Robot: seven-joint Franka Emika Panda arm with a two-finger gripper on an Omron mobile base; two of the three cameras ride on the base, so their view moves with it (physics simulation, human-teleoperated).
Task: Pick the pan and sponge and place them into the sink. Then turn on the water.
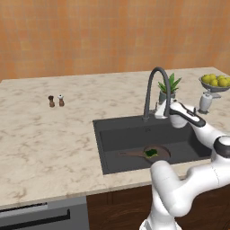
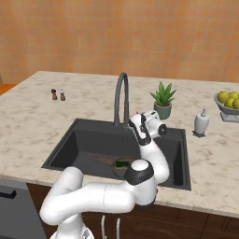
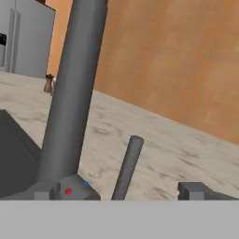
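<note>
Pan [image 1: 158, 153] sits in the sink [image 1: 112, 143], sponge [image 1: 151, 152] on top of it. Gripper [image 3: 119, 193] at the faucet [image 1: 155, 90] base, lever [image 3: 127, 168] between the wide-open fingertips. Nearby: potted plant [image 2: 163, 99], soap dispenser [image 2: 201, 122], lemon bowl [image 2: 228, 105], two shakers [image 1: 56, 101]. No readable text.

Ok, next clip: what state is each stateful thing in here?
Dark-brown frying pan: lying in the sink.
Green sponge block: resting in the pan.
Dark-grey sink basin: holds both, no water seen.
Dark-grey gooseneck faucet: no stream running.
Faucet side lever: between the fingertips, untouched.
Two-finger gripper: open.
</note>
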